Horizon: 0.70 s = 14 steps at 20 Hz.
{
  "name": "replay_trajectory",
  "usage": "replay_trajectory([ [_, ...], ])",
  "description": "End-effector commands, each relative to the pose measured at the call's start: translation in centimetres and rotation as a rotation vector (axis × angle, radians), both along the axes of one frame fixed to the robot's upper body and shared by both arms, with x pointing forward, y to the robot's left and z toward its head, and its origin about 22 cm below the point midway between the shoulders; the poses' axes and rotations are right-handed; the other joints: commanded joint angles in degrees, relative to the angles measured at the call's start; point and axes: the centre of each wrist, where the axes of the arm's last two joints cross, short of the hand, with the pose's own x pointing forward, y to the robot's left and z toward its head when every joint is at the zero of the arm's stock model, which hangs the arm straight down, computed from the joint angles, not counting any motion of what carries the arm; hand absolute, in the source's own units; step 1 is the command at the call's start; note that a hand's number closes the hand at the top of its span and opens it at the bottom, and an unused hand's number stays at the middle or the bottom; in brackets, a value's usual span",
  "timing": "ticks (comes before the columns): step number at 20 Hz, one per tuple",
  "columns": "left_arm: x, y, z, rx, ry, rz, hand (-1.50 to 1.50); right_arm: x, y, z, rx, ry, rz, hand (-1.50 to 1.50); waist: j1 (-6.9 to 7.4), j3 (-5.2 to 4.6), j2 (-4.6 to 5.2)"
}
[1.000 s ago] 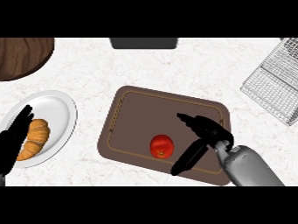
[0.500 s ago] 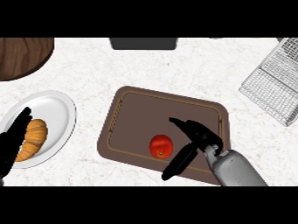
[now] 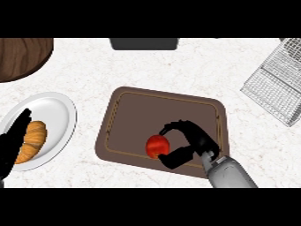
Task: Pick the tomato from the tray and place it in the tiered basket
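A red tomato [image 3: 156,146] lies on the brown tray [image 3: 146,114], near its front edge. My right hand [image 3: 193,140] sits just right of the tomato, its fingers and thumb curled round the tomato's right side. The wire tiered basket [image 3: 280,86] stands at the far right of the counter, well away from the hand. My left hand [image 3: 1,148] rests open at the lower left edge, over the rim of a white plate.
A white plate [image 3: 55,110] with a croissant [image 3: 31,140] lies left of the tray. A dark wooden bowl [image 3: 13,57] fills the upper left corner. A dark box [image 3: 144,43] sits at the counter's back edge.
My right hand has shifted left across the tray and curled its fingers round the tomato. The tomato, tray and left hand have stayed in place.
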Motion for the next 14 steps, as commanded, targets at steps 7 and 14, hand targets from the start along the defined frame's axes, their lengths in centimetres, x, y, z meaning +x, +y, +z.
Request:
replay_trajectory([
  [7, 0.7, -0.6, 0.3, -0.016, 0.026, -0.024, 0.00, 4.7, 1.2, 3.6, -0.235, -0.154, -0.277, 1.50, 1.81, 0.46, 1.70],
  [14, 2.1, -2.2, 1.1, 0.000, -0.003, -0.085, 0.00, 10.9, -0.4, 8.6, -0.730, -0.376, -0.637, 1.50, 4.93, -0.07, 2.37],
])
